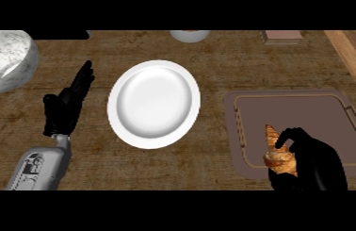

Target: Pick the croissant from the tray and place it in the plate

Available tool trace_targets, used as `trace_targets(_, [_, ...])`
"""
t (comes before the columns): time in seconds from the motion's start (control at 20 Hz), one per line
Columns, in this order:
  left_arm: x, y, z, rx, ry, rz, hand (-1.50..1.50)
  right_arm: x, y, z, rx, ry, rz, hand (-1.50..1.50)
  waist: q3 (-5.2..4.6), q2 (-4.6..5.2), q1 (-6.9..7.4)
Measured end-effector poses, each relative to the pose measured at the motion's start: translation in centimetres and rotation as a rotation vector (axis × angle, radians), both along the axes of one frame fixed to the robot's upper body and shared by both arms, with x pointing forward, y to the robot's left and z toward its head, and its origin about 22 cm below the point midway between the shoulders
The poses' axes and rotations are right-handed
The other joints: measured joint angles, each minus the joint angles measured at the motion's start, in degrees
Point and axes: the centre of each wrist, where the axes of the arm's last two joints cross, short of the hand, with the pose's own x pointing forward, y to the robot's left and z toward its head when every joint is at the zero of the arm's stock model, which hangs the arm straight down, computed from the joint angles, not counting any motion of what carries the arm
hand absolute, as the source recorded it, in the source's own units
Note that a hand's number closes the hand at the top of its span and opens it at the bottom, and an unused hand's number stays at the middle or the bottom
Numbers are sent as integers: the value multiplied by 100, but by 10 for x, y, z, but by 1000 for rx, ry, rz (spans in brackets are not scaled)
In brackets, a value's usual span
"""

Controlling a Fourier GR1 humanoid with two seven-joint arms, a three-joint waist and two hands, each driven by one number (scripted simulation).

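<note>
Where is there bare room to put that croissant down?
The white plate is bare. Open counter lies between it and the tray, whose far half is bare too. The tray's near corner is crowded: the right robot hand curls round the croissant.

A marbled bowl (15,58) sat on the wooden tabletop (230,55), beyond the left fingers (82,79). A white cup (189,35) and a pinkish block (281,37) stood at the far edge, well beyond the right fingers (292,133).
</note>
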Motion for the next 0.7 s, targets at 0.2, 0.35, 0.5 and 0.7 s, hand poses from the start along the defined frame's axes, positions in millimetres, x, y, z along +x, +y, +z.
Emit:
trace_targets(0.2, [2,-2,-1,-1,0,-1,0,-5,22,25,-5,-218,70,150,6,11,15])
trace_targets(0.35, [4,-9,0,0,-4,-2,0,-8,39,45,1,-333,140,150,9,20,40])
trace_targets(0.5, [1,-10,-2,-3,-6,-11,0,-9,58,65,30,-421,216,150,9,25,73])
trace_targets(0.7, [-1,-13,-1,-3,-5,-16,0,3,92,76,102,-444,291,150,10,35,104])
